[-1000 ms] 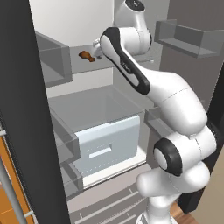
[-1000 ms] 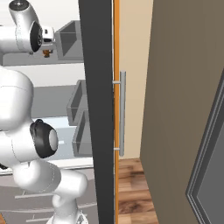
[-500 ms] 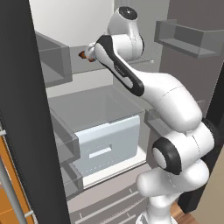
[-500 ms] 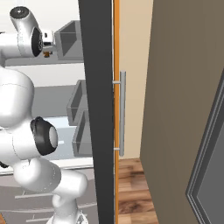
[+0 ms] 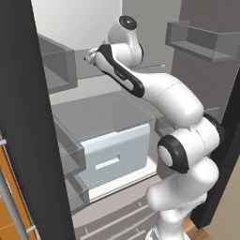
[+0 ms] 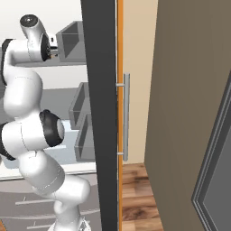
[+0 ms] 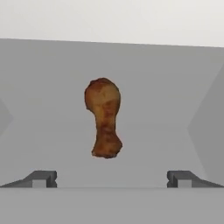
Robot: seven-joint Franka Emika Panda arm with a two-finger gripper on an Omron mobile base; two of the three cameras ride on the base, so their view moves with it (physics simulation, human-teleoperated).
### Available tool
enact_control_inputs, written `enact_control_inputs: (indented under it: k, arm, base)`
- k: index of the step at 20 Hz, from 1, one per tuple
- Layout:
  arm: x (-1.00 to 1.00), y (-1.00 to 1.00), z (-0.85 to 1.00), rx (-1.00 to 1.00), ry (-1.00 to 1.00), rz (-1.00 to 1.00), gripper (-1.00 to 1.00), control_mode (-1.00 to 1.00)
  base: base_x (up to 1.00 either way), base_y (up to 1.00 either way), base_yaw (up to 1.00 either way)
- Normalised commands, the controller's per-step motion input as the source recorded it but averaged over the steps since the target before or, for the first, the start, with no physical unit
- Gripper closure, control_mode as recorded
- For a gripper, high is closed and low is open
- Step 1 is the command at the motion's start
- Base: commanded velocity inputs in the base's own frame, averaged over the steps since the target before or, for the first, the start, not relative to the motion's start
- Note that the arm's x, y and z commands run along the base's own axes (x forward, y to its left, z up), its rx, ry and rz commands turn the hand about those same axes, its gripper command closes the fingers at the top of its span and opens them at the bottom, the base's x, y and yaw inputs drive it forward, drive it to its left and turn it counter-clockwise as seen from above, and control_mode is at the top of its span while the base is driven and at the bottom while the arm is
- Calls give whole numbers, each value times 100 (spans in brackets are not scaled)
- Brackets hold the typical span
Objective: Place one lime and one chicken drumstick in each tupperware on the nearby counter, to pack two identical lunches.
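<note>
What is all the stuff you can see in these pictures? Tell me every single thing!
chicken drumstick: one, reddish-brown, lying on a grey fridge shelf ahead of the hand.
fridge shelves: two, grey, one under the drumstick and one above the drawer.
drawer: one, pale blue-grey, low in the fridge.
door bins: several, grey, inside the fridge door.
door handles: two, silver, upright on the orange-edged panels.
floor: brown wood.
gripper: one, dark jaws wide open, empty.
</note>
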Motion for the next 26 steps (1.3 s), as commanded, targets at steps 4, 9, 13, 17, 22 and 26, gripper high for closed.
enact_control_inputs:
  k: [4, 9, 13, 17, 22, 26]
  arm:
    - [82, 34, 0, 0, 0, 0, -100, -100]
    - [77, 8, 0, 0, 6, 0, -100, -100]
    - [28, 2, 0, 0, 7, 0, -100, -100]
    - [34, 12, -7, 0, 11, 0, -100, -100]
    - [38, 6, -6, 0, 12, 0, 100, -100]
    - [0, 0, 0, 0, 0, 0, 100, -100]
  base:
    - [0, 0, 0]
    - [0, 0, 0]
    - [0, 0, 0]
    - [0, 0, 0]
    - [0, 0, 0]
    - [0, 0, 0]
